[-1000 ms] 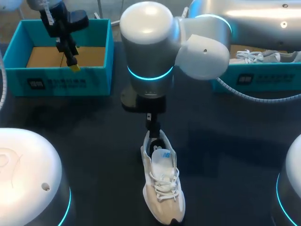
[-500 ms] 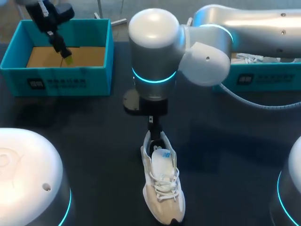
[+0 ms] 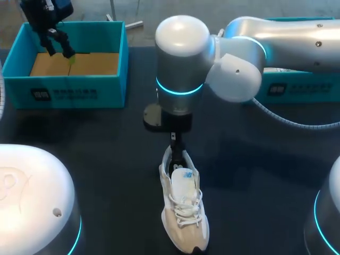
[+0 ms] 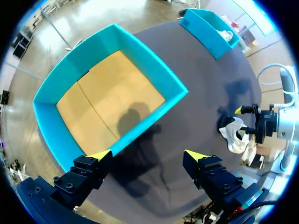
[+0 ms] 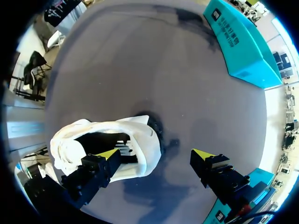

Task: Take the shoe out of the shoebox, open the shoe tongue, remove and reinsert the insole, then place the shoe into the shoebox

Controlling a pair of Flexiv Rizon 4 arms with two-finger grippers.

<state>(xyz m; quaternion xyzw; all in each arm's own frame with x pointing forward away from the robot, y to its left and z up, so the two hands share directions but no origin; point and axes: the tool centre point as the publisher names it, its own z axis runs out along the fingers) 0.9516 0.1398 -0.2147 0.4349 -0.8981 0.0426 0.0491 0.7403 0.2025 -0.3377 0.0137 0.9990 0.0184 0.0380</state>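
Fingers of the right gripper [image 5: 156, 154] stand apart, one tip in the heel opening of the shoe [image 5: 142, 154], the other over the bare table [image 5: 154, 70]. Left gripper [image 4: 148, 155], also spread and empty, hangs over the edge of the open shoebox [image 4: 154, 74], well apart from the shoe.

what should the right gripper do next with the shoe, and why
Probably lower the right gripper and close on the heel rim of the shoe. Its fingers stand open, one over the opening, the other outside the heel, and the shoe lies loose on the table.
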